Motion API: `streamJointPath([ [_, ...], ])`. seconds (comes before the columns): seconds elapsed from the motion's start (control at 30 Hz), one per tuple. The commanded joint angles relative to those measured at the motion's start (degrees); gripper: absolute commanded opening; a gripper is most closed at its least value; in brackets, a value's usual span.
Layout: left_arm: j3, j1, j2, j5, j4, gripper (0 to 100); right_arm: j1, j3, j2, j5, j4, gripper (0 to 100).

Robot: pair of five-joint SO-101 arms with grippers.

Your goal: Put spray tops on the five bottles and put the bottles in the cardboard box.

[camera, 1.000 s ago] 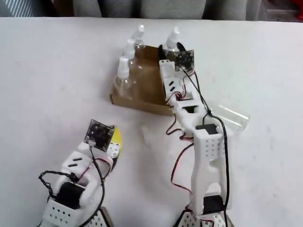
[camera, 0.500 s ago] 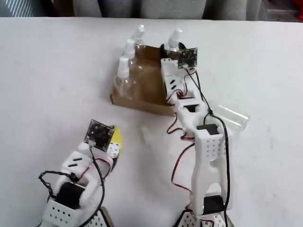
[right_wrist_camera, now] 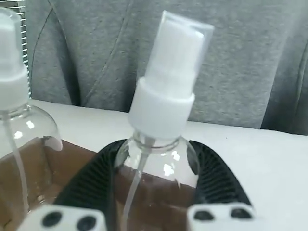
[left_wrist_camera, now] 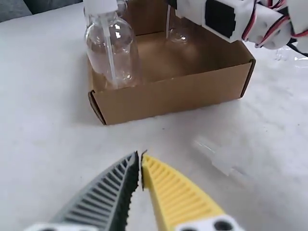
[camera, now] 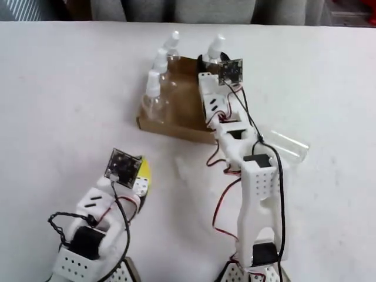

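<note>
One white surface [camera: 70, 88], one brown cardboard box [camera: 179, 114], five clear round bottles.
Three white-topped bottles [camera: 154, 97] stand inside along one box wall. The right gripper [right_wrist_camera: 156, 168] is clamped on the fourth bottle [right_wrist_camera: 163, 110] at the box's far corner. The left gripper [left_wrist_camera: 139, 168] is closed together, near the box.

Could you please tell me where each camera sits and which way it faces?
High view: above the table, looking down on cardboard box, left arm and right arm.
Left wrist view: on left arm, facing the box; shut left claw shows.
Right wrist view: on right arm, facing the bottle gripped by right claw.
Shared: all show the box.
</note>
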Motion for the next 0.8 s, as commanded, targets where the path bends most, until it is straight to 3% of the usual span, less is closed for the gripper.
streamJointPath([
  [0.0,-0.18,-0.48,-0.66,-0.53,0.09,2,-0.57,-0.88,-1.1,0.26,1.01,17.2],
  [0.13,-0.18,-0.48,-0.66,-0.53,0.09,2,-0.57,-0.79,-1.01,0.26,1.01,26.3],
  [0.5,-0.18,-0.48,-0.66,-0.53,0.09,2,-0.57,-1.14,-1.8,0.26,4.26,27.9],
  [0.67,-0.18,-0.48,-0.66,-0.53,0.09,2,-0.66,-0.79,-3.47,-0.26,7.52,38.0],
  [0.77,-0.18,-0.48,-0.66,-0.53,0.09,2,-0.92,-0.79,-4.0,-3.52,7.87,38.5],
])
